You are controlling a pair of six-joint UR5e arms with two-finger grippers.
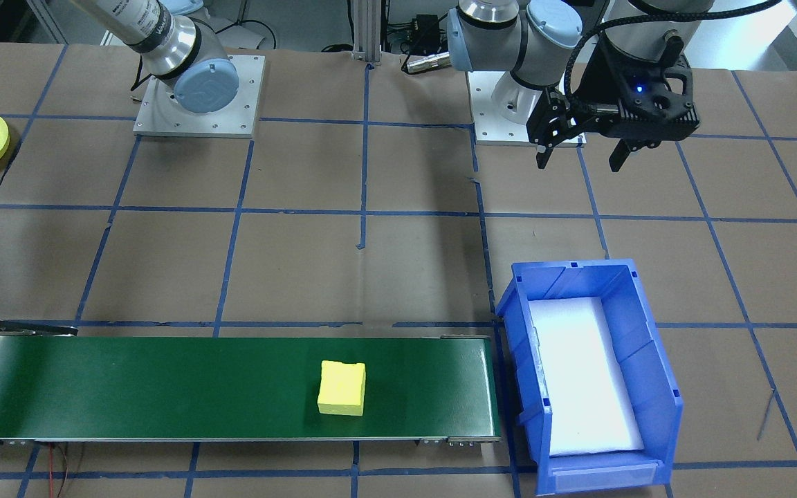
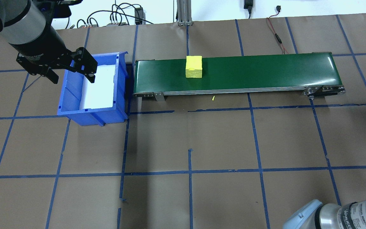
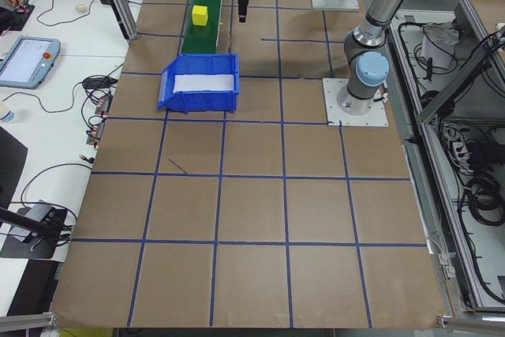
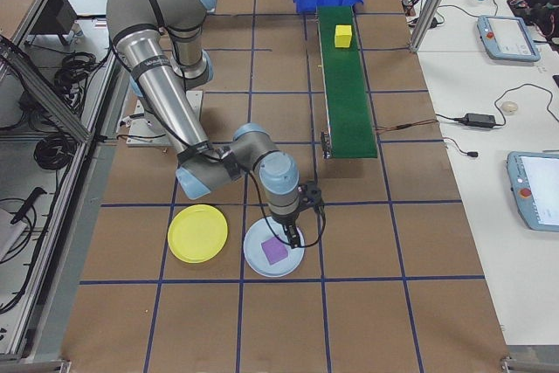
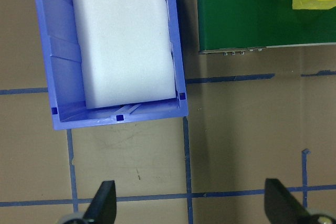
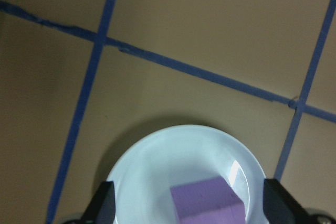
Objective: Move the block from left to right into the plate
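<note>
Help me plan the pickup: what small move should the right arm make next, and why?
Probably lift the right gripper clear: it is open over the pale plate where the purple block already lies, while a yellow block sits on the green belt and the yellow plate is empty.

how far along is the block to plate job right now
Looks done: a purple block lies in the pale plate under the open right gripper. In hand: nothing; the left gripper is open too. Left: the yellow block sits on the green belt; the yellow plate is empty.

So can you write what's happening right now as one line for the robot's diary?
yellow block: on green conveyor belt | left gripper: open, empty, near blue bin | right gripper: open over purple block | yellow plate: empty
</note>
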